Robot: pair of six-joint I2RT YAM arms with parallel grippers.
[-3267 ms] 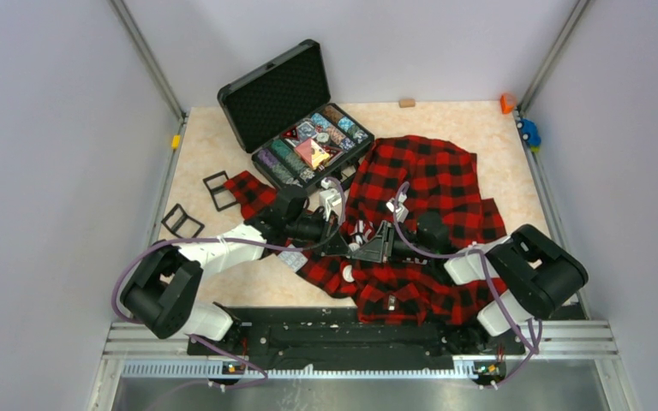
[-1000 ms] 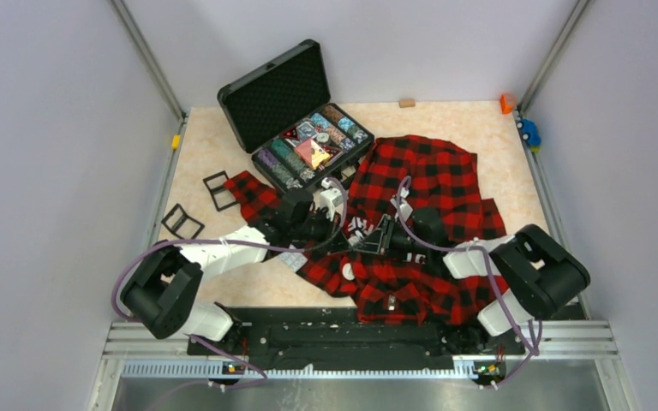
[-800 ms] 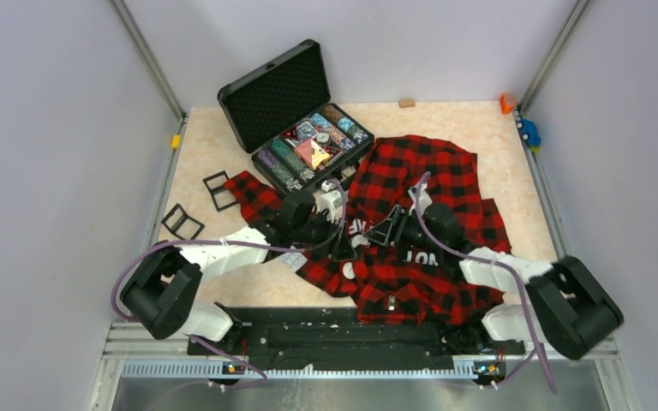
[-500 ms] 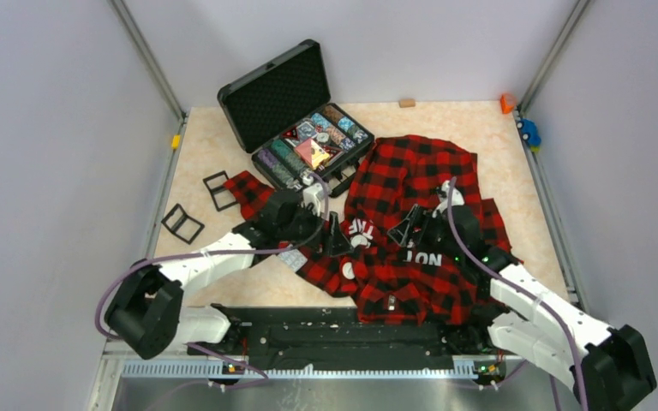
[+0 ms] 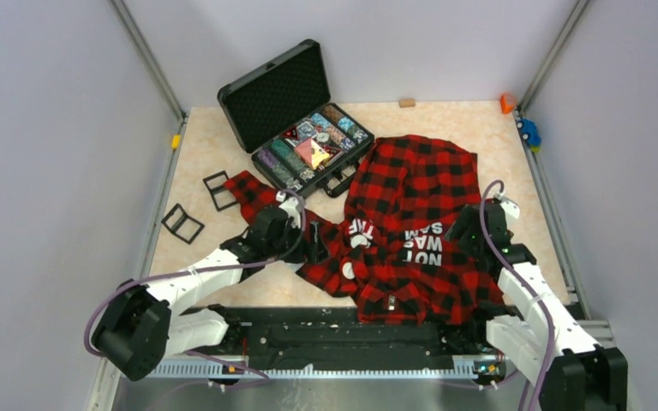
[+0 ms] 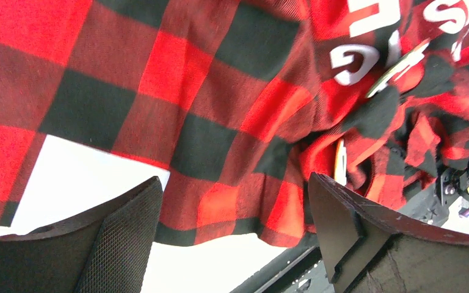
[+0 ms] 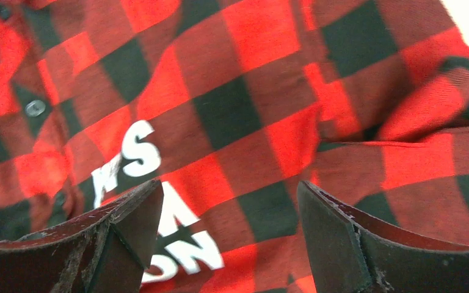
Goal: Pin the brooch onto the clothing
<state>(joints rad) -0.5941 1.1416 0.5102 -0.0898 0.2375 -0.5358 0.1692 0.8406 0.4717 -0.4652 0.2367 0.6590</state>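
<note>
Two grippers just let go and backed off sideways, left gripper (image 6: 232, 215) and right gripper (image 7: 229, 227) both with jaws spread wide, holding nothing, above the shirt (image 5: 411, 184) crumpled by the table's (image 5: 480, 128) near edge, so I'd guess the brooch is pinned, and I can spot it.

The red-and-black checked flannel shirt (image 5: 411, 180) lies rumpled on the table's (image 5: 223, 154) near-right part, one sleeve reaching left, white block lettering upward. A small pale round brooch (image 5: 359, 242) sits at the lettering's left end.
</note>
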